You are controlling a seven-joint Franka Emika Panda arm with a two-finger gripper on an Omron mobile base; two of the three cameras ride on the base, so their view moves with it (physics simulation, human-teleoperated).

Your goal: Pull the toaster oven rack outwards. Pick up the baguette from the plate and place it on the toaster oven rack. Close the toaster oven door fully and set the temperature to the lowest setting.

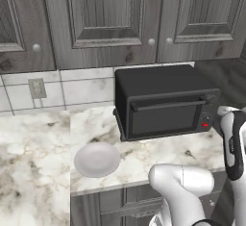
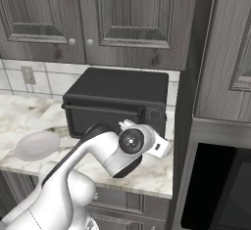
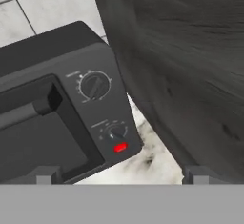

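Observation:
The black toaster oven (image 1: pixel 163 100) stands at the back of the marble counter. Its door (image 1: pixel 162 118) is up and shut, with the bar handle (image 1: pixel 166 106) along the top edge. The rack and the baguette are hidden. The white plate (image 1: pixel 97 159) lies bare, left of and in front of the oven. My gripper (image 3: pixel 121 175) is open and holds nothing. It hangs in front of the oven's right control panel, its fingertips (image 3: pixel 48 174) wide apart. Ahead of it are the upper knob (image 3: pixel 94 86), the lower knob (image 3: pixel 116 131) and a red light (image 3: pixel 120 147).
A tall dark wood panel (image 3: pixel 190 66) rises close to the oven's right side. Grey wall cabinets (image 1: pixel 105 13) hang above. A dark built-in appliance (image 2: pixel 220 190) sits at the lower right. The counter's front edge (image 1: pixel 110 186) runs just below the plate.

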